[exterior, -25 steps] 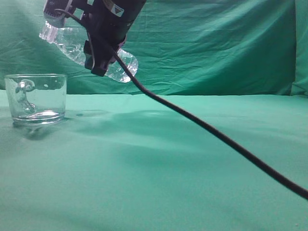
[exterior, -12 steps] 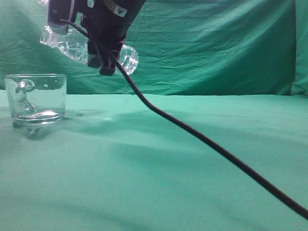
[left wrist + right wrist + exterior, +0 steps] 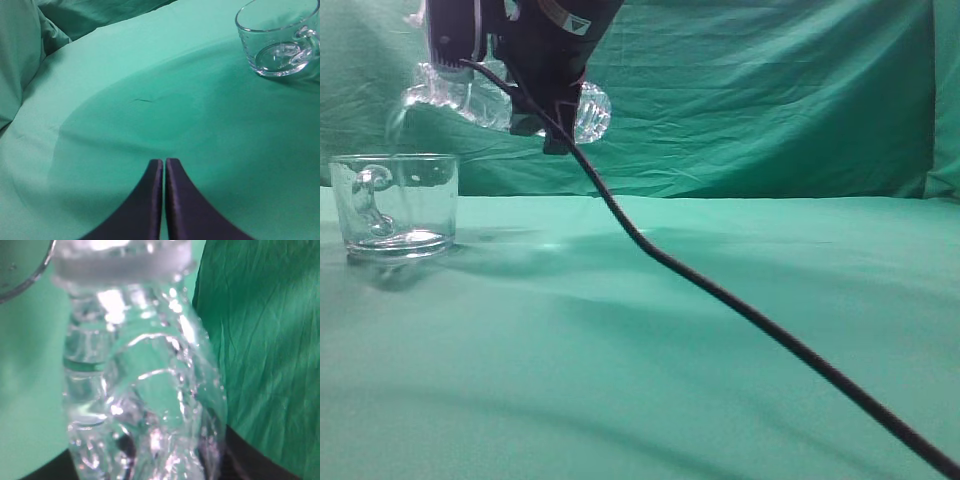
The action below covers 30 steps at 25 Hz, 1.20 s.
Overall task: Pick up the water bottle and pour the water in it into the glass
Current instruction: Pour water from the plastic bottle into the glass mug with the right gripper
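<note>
Right claw [image 3: 535, 95] clamps the water bottle [image 3: 470, 98] near-horizontal, mouth above the glass [image 3: 395, 205] down-left of it. Tip slowly, keep mouth over rim. Left claw [image 3: 164, 170] pinched empty.

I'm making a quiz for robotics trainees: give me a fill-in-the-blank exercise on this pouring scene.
1. The right gripper holds the ____ tipped nearly level above the table.
2. The glass stands on a ____ cloth.
3. The left gripper has its jaws ____.
4. A black ____ runs from the right gripper toward the lower right.

Missing words: bottle; green; shut; cable
</note>
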Each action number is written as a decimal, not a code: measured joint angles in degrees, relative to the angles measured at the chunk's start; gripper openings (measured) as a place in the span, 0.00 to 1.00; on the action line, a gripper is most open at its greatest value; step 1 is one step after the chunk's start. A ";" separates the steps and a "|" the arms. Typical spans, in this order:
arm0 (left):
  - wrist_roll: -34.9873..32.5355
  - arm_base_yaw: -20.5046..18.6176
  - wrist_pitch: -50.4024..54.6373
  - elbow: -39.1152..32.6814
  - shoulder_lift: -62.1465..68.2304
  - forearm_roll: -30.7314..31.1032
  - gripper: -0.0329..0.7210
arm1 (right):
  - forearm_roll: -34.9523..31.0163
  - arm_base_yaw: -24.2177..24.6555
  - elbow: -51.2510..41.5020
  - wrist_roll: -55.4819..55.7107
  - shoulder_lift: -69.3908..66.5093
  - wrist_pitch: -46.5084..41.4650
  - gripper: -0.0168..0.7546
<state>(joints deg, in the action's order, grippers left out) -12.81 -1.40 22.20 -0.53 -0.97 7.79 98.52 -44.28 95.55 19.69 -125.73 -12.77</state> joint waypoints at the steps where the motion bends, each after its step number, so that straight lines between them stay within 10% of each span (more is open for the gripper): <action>1: 0.00 0.00 0.00 0.00 0.00 0.00 0.04 | 0.40 0.00 0.00 0.00 0.00 0.00 0.45; 30: 0.00 0.00 0.00 0.00 0.00 0.00 0.04 | 0.37 -0.12 0.00 8.62 0.00 -1.26 0.45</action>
<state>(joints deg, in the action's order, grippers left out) -12.81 -1.40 22.20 -0.53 -0.97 7.79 98.89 -44.41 95.55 28.31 -125.73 -14.03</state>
